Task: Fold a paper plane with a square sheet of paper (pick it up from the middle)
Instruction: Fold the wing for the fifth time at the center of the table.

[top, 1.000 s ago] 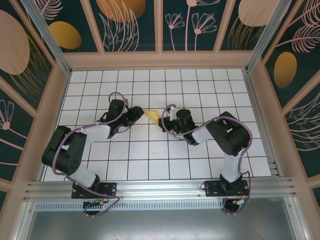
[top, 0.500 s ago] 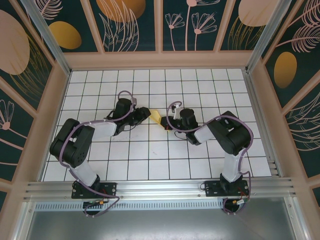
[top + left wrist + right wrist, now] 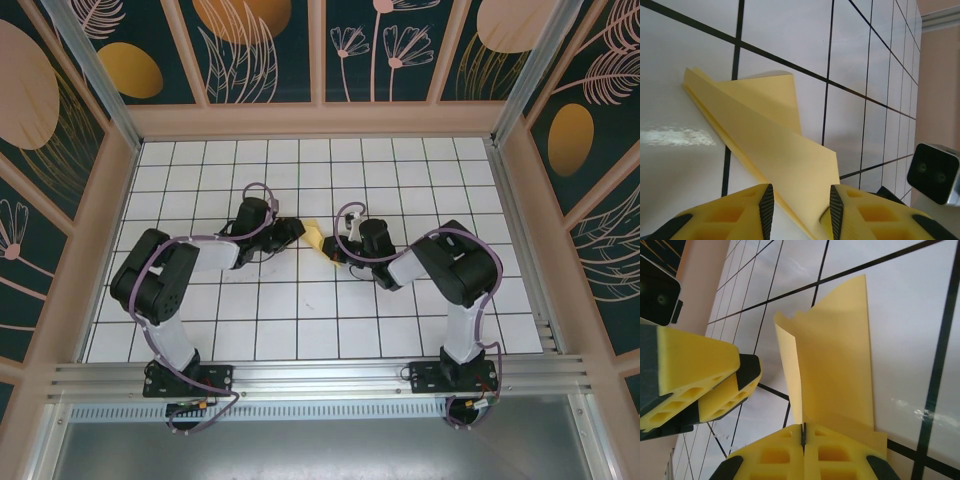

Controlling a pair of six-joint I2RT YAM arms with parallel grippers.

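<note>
Several folds look done: the paper plane, a loose pointed dart on the desk, is pinched in the closed right fingers, the narrowly parted left fingers just short of it, final creases remaining.

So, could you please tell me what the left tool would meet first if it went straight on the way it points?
The folded yellow paper: it lies just ahead of the open fingers of the left tool. Depth is hard to judge, so first contact could be slightly further ahead.
</note>
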